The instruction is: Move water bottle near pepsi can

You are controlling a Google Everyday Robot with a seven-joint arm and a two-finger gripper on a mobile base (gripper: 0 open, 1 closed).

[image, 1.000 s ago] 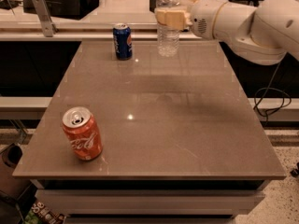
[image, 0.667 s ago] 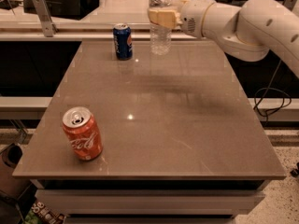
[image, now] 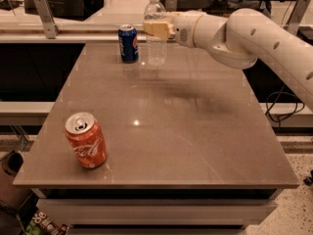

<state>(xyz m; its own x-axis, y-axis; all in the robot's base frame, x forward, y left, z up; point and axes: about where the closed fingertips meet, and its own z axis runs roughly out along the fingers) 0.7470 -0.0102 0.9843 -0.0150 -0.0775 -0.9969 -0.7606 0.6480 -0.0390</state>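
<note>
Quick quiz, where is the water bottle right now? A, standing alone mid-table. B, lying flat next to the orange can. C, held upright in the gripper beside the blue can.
C: the gripper is clamped around the water bottle, which is upright close beside the blue can.
</note>
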